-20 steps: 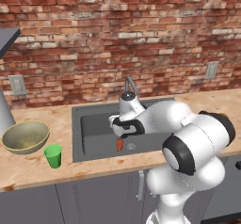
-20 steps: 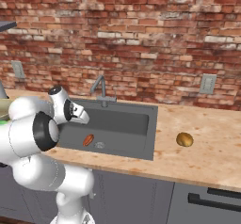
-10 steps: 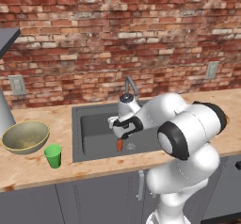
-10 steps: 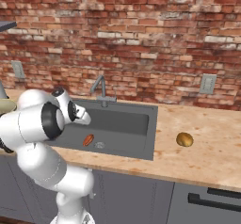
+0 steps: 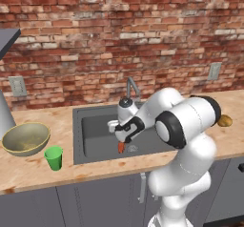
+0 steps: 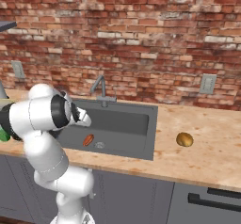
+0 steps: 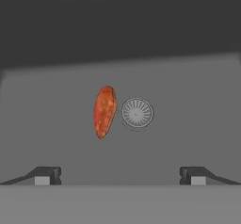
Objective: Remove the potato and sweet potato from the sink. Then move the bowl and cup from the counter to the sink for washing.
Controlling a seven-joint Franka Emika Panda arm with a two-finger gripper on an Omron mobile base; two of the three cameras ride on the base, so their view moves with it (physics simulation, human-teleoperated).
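Note:
The orange-red sweet potato [image 7: 104, 111] lies on the floor of the dark grey sink [image 7: 188, 91], just left of the round drain [image 7: 137, 112]. My gripper [image 7: 120, 175] hangs above it, open, with nothing between its fingertips [image 7: 47, 175]. From the left base the gripper [image 5: 125, 134] sits right over the sweet potato [image 5: 121, 147] inside the sink [image 5: 95, 126]. The golden-brown potato [image 6: 184, 139] rests on the counter right of the sink [image 6: 127, 124]. Left of the basin stand the olive-yellow bowl [image 5: 26, 138] and the green cup [image 5: 54, 157].
A grey tap [image 5: 132, 87] rises at the sink's back edge, close behind my hand. The wooden counter [image 6: 212, 152] runs along a brick wall with outlets. Grey cabinet fronts lie below the counter edge.
My arm's elbow and shoulder have swung up and towards the sink. The hand has stayed over the sweet potato with its jaws still open. The sweet potato has not moved.

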